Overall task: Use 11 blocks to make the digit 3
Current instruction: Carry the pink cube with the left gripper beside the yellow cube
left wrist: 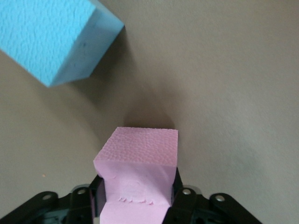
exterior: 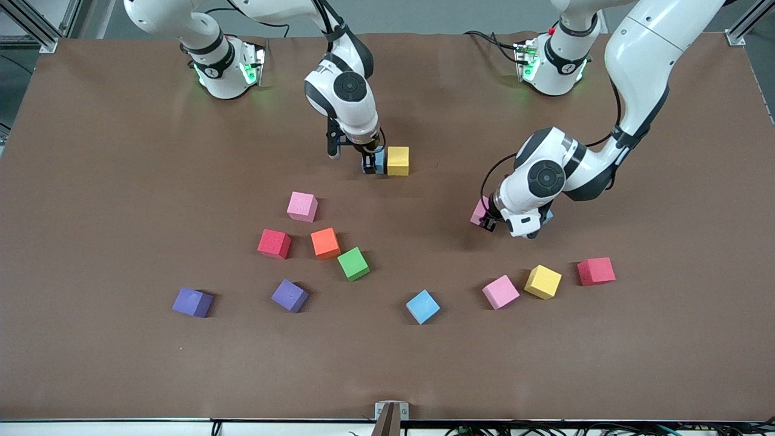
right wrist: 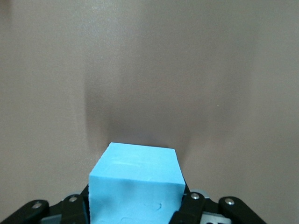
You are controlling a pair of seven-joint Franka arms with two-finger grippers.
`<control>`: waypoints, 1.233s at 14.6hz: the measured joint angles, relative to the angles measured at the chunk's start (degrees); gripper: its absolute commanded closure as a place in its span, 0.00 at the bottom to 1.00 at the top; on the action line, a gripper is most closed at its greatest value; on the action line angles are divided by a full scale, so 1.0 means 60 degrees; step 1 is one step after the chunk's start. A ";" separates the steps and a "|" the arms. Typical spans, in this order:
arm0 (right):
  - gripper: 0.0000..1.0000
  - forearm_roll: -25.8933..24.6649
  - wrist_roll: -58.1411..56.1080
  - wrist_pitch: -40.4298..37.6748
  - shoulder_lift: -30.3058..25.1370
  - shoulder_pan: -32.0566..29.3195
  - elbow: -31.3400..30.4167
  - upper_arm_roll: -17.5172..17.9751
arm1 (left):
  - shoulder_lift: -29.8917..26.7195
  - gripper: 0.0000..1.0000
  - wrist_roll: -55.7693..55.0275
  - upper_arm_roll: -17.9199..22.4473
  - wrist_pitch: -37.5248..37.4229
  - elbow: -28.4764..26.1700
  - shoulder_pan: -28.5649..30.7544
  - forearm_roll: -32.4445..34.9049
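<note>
closing on a pink block [left wrist: 140, 158], the left gripper [left wrist: 135, 198] has its jaws just reaching the block's two sides, low at the brown table [exterior: 91, 151] toward the left arm's end. a blue block [left wrist: 56, 37] sits just beside it, turned at a slant. the right gripper [right wrist: 135, 205] is clamped on another blue block [right wrist: 135, 182], set down at the middle of the table and touching a yellow block [exterior: 398, 160] side by side — a short row that runs along the table from one arm's end toward the other.

the other blocks lie loose and apart, nearer the front camera, each turned its own way: a pink one [exterior: 302, 206], a red one [exterior: 273, 243], an orange one [exterior: 325, 243], a green one [exterior: 353, 264] and a blue one [exterior: 422, 306]. toward the left arm's end sit a pink [exterior: 501, 292], a yellow [exterior: 542, 281] and a red [exterior: 596, 270]. two purple cubes [exterior: 289, 295] [exterior: 192, 302] rest toward the right arm's end.

the table top is flat, dull brown — metal frame bars [exterior: 36, 24] show at its corners.
</note>
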 measured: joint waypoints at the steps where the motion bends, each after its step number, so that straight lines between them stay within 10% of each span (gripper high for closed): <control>1: 1.00 0.0000 0.0000 0.0006 0.0001 0.0004 0.0003 0.0000 | -0.0051 0.78 -0.0282 -0.0122 0.0000 0.0001 -0.0023 0.0001; 10: 1.00 0.0001 0.0001 0.0091 0.0073 0.0011 0.0065 0.0000 | -0.0157 0.77 -0.6393 -0.0952 0.0000 -0.0077 -0.1170 0.0034; 18: 1.00 0.0001 0.0002 0.0091 0.0129 0.0015 0.0146 0.0000 | -0.0158 0.77 -0.7703 -0.0995 0.1636 -0.1183 -0.1931 0.0035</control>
